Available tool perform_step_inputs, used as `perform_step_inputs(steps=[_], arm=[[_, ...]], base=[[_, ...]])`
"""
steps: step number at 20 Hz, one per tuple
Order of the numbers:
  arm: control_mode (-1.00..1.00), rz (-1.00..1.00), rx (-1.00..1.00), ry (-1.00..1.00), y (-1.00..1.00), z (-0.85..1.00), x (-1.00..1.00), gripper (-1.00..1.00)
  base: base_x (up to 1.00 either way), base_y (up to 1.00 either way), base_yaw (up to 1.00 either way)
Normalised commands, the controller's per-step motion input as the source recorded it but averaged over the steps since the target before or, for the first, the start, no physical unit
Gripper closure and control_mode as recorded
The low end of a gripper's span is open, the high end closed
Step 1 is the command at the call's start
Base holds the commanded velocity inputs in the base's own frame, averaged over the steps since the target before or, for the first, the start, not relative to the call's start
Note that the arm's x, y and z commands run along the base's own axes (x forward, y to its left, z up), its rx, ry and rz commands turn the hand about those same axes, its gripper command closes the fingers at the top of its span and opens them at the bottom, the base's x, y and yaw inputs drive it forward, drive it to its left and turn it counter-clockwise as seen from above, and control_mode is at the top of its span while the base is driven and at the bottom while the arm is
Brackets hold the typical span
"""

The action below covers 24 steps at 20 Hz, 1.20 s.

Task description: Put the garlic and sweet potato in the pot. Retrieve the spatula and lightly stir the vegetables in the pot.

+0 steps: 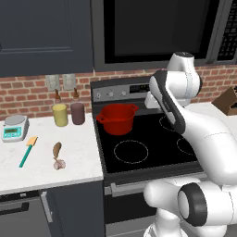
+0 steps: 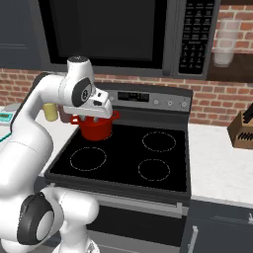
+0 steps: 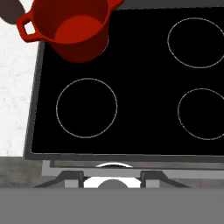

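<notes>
No text can be read. The stove control panel [image 2: 132, 96] has a dark display, the microwave keypad [image 2: 191, 37] shows tiny blurred marks, and the kitchen scale [image 1: 11, 131] screen is unreadable.

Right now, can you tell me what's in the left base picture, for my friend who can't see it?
An empty red pot sits on a black stovetop, with the white robot arm raised beside it. On the white counter to the left lie a garlic bulb, a sweet potato and a teal-handled spatula.
</notes>
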Motion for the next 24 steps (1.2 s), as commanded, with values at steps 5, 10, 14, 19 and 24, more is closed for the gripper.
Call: perform_step_inputs(steps=[5,10,14,19,24], arm=[[1.00,0.00,0.00,0.00,0.00,0.00,0.00,-1.00],[1.00,0.00,0.00,0.00,0.00,0.00,0.00,-1.00],[1.00,0.00,0.00,0.00,0.00,0.00,0.00,-1.00],[1.00,0.00,0.00,0.00,0.00,0.00,0.00,-1.00],[1.00,0.00,0.00,0.00,0.00,0.00,0.00,-1.00]], base=[[-0.01,0.00,0.00],[-0.14,0.53,0.00],[-0.08,0.77,0.00],[-0.06,0.67,0.00],[0.00,0.49,0.00]])
